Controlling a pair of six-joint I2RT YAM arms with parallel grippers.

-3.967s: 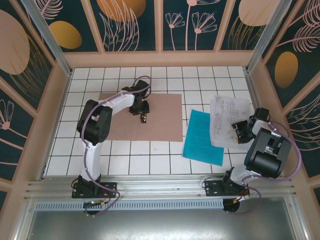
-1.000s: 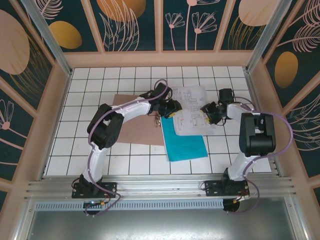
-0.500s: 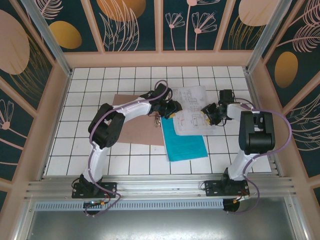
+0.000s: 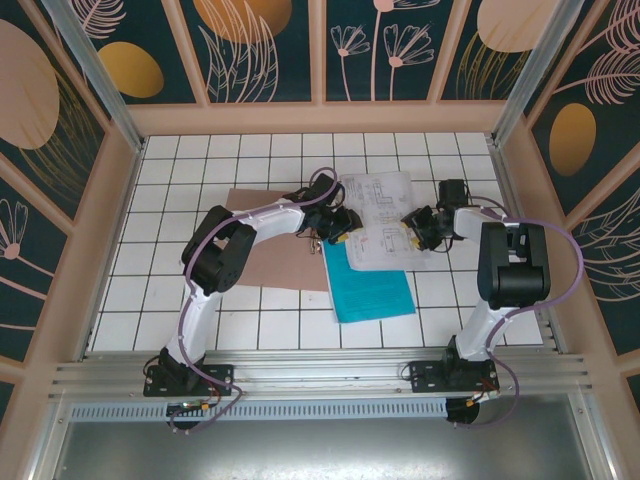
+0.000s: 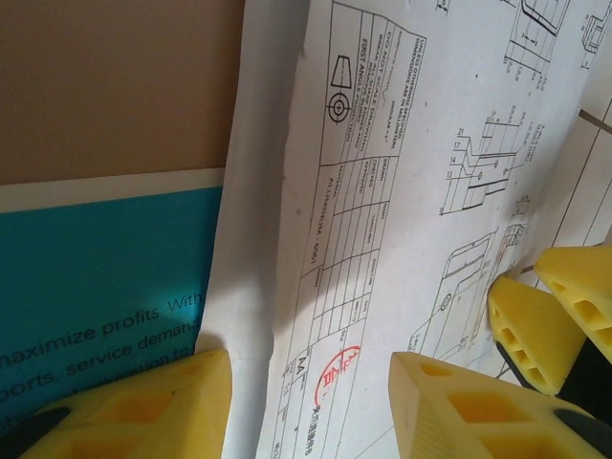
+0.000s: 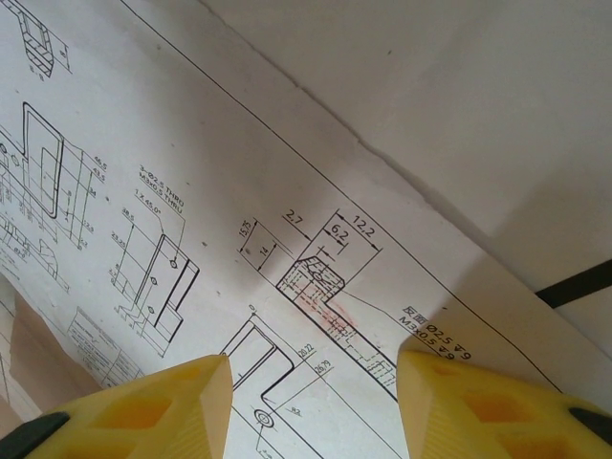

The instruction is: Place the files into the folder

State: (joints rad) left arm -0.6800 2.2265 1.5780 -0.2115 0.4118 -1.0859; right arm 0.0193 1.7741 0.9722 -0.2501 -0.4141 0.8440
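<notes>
Flat pinkish-brown card folder (image 4: 268, 262) lies on the white tiled tabletop (image 4: 200, 160), left of centre in the overhead view, w/ the left arm (image 4: 262, 212) stretched across its top part. Just right of it, upper centre of frame, sits a loose stack of thin white sheets (image 4: 380, 205) w/ black technical drawings. The stack's lower part overlaps the top of a plain-looking teal-blue sheet (image 4: 372, 288), which lies below it toward bottom centre. Up close that teal sheet carries dark print. Its upper-left corner sits right at the folder's right edge.

The left fingers (image 4: 338, 228) are down at the left edge of the white sheets, approx. where sheets, teal sheet & folder meet. In the left wrist view the yellow tips stand partly apart, the sheet's edge running up btwn them, nothing pinched.

The right fingers (image 4: 412, 228) are at the stack's right side, facing the left ones across the paper. They're also partly apart, over a printed drawing. Can't tell if they touch it.
</notes>
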